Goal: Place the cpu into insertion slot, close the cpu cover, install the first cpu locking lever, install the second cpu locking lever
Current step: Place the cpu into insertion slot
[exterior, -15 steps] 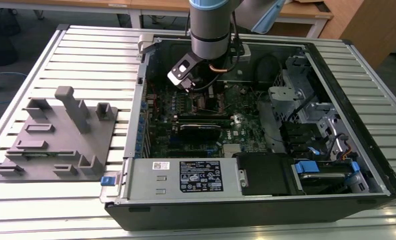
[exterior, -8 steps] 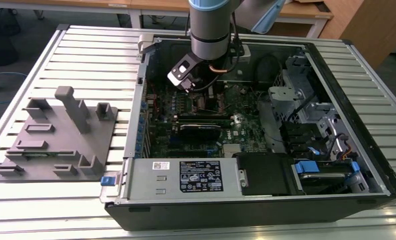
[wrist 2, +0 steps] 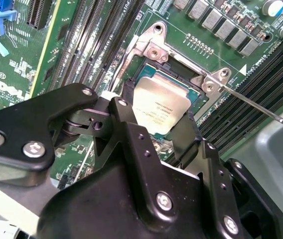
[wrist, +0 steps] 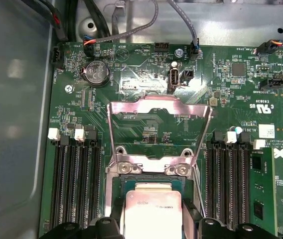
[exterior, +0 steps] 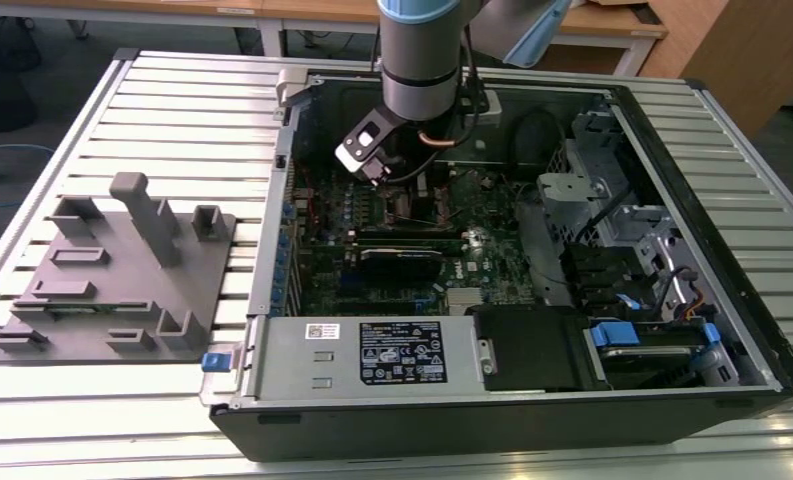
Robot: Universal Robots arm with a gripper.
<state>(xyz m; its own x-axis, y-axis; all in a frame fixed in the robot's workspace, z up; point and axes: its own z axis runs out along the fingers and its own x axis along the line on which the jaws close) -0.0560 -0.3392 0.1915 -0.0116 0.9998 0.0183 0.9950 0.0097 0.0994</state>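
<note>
My gripper (exterior: 399,190) reaches down into the open computer case over the motherboard. In both wrist views its black fingers (wrist 2: 125,112) sit on two opposite sides of the cpu (wrist 2: 160,105), a flat square chip with a dull silver top. The cpu (wrist: 154,211) lies level within the dark frame of the insertion slot (wrist: 149,178); I cannot tell whether it is fully seated. The cpu cover (wrist: 159,106), a thin silver frame with a large window, stands swung open behind the slot. A thin locking lever (wrist 2: 261,107) sticks out from the slot's corner.
Long black memory slots (wrist: 76,184) (wrist: 228,184) flank the socket. A coin battery (wrist: 95,73) and cables lie beyond the cover. On the exterior view's left a grey fixture (exterior: 116,270) rests on the slatted table. The power supply (exterior: 369,350) fills the case's near end.
</note>
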